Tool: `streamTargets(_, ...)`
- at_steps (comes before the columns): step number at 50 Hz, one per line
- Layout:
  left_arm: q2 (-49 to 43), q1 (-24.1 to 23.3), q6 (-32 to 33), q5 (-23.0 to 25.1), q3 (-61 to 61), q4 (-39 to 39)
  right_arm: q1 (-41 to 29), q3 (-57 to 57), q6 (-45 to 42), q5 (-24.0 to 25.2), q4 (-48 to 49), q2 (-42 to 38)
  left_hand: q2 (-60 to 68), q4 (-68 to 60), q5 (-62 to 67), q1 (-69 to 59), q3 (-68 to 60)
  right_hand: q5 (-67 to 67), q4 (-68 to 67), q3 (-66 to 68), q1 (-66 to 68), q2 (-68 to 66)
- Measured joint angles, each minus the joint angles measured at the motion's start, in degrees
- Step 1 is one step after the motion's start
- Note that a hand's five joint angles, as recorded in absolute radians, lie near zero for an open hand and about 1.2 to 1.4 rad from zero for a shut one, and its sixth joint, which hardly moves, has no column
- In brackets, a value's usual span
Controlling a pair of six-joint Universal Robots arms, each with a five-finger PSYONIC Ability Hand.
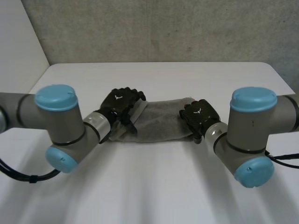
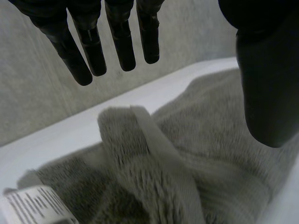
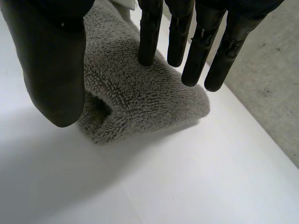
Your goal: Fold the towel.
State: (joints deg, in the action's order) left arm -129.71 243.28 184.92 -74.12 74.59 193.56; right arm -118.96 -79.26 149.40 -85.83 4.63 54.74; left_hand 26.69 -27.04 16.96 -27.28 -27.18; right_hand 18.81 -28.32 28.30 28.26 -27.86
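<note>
My head camera sits between and behind the arms, well above the white table [image 1: 154,186], looking down and forward to the grey wall [image 1: 163,28]. The left wrist camera looks along the palm of the left hand [image 2: 124,46], very near the towel [image 2: 210,130] under its fingers, facing the wall. The right wrist camera looks past the right hand [image 3: 51,65], close over the towel's other end. All three views share the towel and table.
</note>
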Motion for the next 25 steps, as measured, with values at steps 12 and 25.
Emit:
streamTargets(12, -10.56, 0.40, 3.71, -7.78, -11.24, -0.23, -0.13, -3.90, 1.94, 0.19, 10.07, -2.58, 0.00, 0.00, 0.22, 0.00, 0.00, 7.55, -8.02, 8.06, 8.21, -8.51)
streamTargets(25, -11.32, 3.67, 3.62, -15.01, -11.64, -0.30, -0.08, -3.10, 1.79, -0.87, 10.32, -5.61, 0.00, 0.00, 0.21, 0.00, 0.00, 26.37, -26.76, 26.76, 24.98, -25.75)
